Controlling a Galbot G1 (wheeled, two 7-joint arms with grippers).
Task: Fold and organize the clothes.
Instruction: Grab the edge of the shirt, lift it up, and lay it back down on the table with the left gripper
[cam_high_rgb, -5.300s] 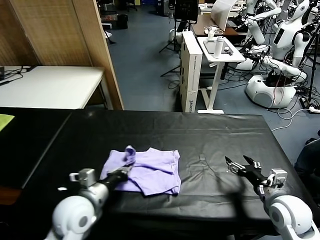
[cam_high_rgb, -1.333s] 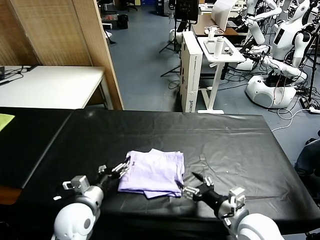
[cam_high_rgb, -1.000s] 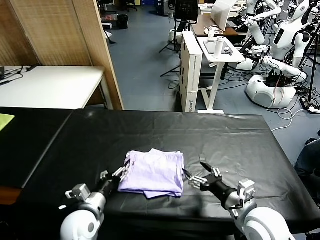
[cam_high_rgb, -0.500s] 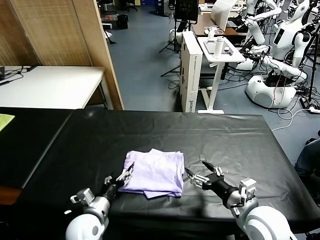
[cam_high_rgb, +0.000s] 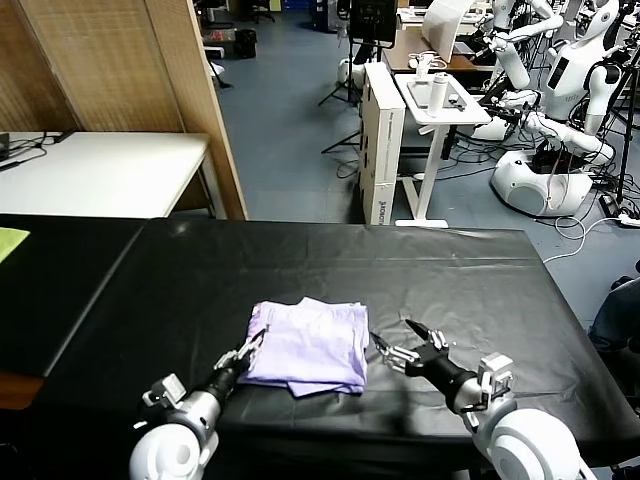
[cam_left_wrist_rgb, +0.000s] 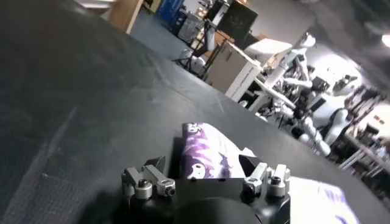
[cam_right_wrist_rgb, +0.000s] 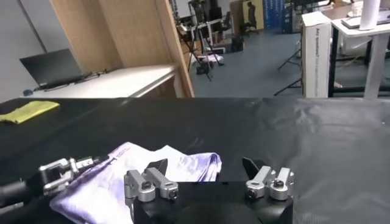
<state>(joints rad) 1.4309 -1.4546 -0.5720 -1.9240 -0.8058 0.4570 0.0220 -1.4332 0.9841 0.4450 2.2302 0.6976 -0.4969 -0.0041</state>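
Left end effector (cam_high_rgb: 247, 352) is closing on folded T-shirt (cam_high_rgb: 310, 345) edge; right end effector (cam_high_rgb: 398, 343) gapes empty.

The right gripper (cam_right_wrist_rgb: 206, 165) hovers low over the black table cover (cam_right_wrist_rgb: 317, 137), its two dark fingertips spread apart, just short of the folded light lavender T-shirt (cam_right_wrist_rgb: 131, 176). The left gripper (cam_right_wrist_rgb: 73, 167) is at the shirt's other edge. Farther back lie a yellow-green sheet (cam_right_wrist_rgb: 29, 110), a white table (cam_right_wrist_rgb: 122, 82) and a wooden partition (cam_right_wrist_rgb: 122, 33).
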